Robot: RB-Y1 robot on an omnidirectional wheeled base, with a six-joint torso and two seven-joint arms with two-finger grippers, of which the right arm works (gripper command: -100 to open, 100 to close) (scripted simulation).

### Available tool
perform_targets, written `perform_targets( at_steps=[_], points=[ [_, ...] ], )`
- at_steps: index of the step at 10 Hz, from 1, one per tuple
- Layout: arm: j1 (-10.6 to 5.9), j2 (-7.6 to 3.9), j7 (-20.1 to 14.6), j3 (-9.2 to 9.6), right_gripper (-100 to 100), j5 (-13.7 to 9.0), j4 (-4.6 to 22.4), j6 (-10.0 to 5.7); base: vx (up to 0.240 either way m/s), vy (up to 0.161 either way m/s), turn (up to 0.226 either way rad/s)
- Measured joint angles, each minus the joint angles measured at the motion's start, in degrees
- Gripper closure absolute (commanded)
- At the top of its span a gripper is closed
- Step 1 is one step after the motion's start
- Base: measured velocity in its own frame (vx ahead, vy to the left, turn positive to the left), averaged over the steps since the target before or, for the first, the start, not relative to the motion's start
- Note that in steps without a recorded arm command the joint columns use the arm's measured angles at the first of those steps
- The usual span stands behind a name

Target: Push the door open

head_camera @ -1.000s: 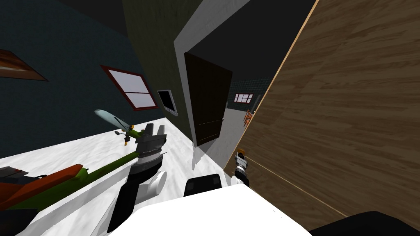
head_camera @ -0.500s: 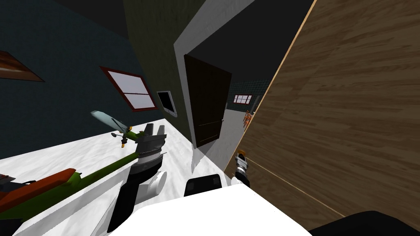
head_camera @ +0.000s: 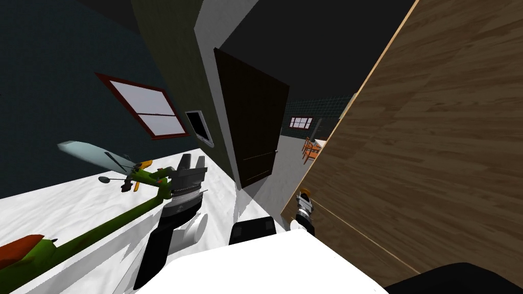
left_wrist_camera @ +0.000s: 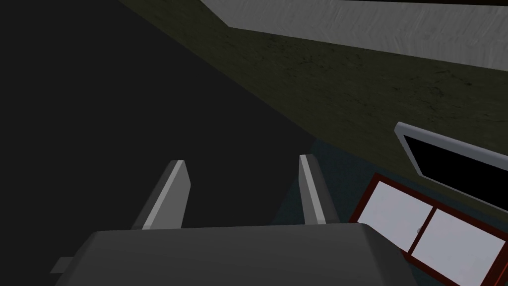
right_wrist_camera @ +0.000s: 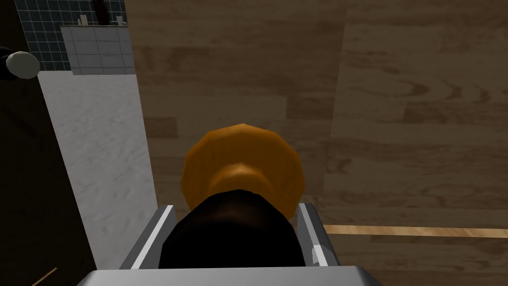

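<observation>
A light brown wood-grain door [head_camera: 424, 153] fills the right side of the head view, swung partly away from me. Its orange round knob [right_wrist_camera: 243, 159] sits between the fingers of my right gripper [right_wrist_camera: 237, 212], which press its dark neck from both sides. In the head view the right gripper [head_camera: 304, 198] is at the door's free edge, low down, with the orange knob [head_camera: 304, 192] at its tip. My left gripper [head_camera: 191, 164] is raised at the left, away from the door, fingers open and nothing between them [left_wrist_camera: 243, 191].
Past the door's edge a gap shows pale floor [head_camera: 286, 163], an orange chair [head_camera: 310, 147] and a tiled wall with a small window [head_camera: 301, 122]. A dark door leaf [head_camera: 250, 127] stands at the gap's left. A long green and orange object [head_camera: 102, 229] lies at the left.
The wooden door's free edge has swung further right and the gap beyond it has widened. The whole head view has shifted, so I have moved too. The right gripper stays on the knob.
</observation>
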Motion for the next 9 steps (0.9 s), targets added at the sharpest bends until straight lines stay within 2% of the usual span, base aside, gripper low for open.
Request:
perform_targets(
  at_steps=[1,2,3,4,6,7,8,9],
  points=[
    [0.37,0.33,0.56,-0.66,100,-0.49,-0.77,0.20,0.189,-0.072,-0.061],
    [-0.36,0.06,0.21,-1.21,100,-0.80,0.62,-0.56,0.228,-0.084,-0.084],
    [-0.36,0.09,0.18,-1.88,100,-1.34,0.88,-0.68,0.206,-0.108,-0.061],
    [0.01,0.46,0.85,-2.72,100,-2.02,0.05,-0.26,0.190,-0.135,-0.030],
    [-0.65,0.41,1.13,-4.23,100,-3.09,0.83,-0.53,0.200,-0.105,-0.076],
    [-0.16,0.74,1.33,-4.82,100,-3.51,0.26,-0.80,0.180,-0.080,-0.062],
    [0.26,1.07,2.16,-5.58,100,-4.14,-0.94,-0.27,0.104,-0.053,-0.016],
    [-0.01,0.75,2.09,-5.93,100,-4.27,-0.42,-0.52,0.088,-0.045,-0.018]
  ],
)
